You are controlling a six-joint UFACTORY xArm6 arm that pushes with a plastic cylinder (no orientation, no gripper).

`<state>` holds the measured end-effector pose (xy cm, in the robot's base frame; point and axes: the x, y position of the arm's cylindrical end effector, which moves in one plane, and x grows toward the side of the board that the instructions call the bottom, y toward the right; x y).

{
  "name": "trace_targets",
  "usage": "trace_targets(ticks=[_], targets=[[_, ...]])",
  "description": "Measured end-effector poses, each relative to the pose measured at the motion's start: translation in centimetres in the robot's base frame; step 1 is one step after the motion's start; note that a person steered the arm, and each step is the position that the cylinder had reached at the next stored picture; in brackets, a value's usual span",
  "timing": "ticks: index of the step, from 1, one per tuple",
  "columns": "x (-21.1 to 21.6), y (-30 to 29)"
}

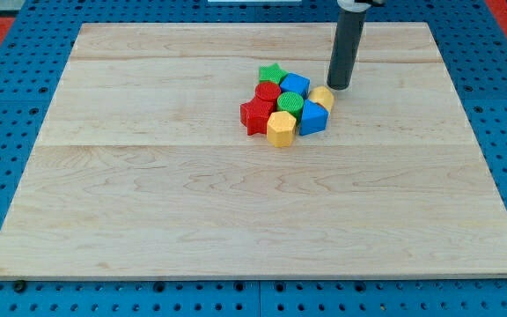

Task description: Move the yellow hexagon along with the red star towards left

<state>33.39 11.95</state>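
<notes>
You are seeing my tip (339, 87), a plain rod with nothing to clamp, standing just above-right of the yellow hexagon (281, 129). The hexagon is sitting mid-bench (148, 220), the red star (256, 115) touching its left.

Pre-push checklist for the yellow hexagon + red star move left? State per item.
1. Yellow hexagon visible at the cluster's bottom edge: ok.
2. Red star touching the hexagon's left side: ok.
3. My tip placed right of the hexagon for a leftward push: not ok; it sits at the cluster's upper right, beside the small yellow block.
4. Direct line from tip to hexagon: not ok; the blue block and green round block lie between.
5. Board open left of the star: ok.
6. Tip touching the small yellow block: cannot tell.
</notes>
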Motion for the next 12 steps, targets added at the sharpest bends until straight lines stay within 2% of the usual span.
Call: trace_targets(ticks=[1, 2, 3, 4, 5, 7, 8, 10, 11, 12], targets=[[0.8, 5.0], [9.6, 6.2], [13.2, -1.3], [13.1, -8.9], [11.4, -6.6], [6.8, -6.9], [6.2, -7.7], [5.9, -16.9], [8.4, -17.0], [10.3, -13.5]])
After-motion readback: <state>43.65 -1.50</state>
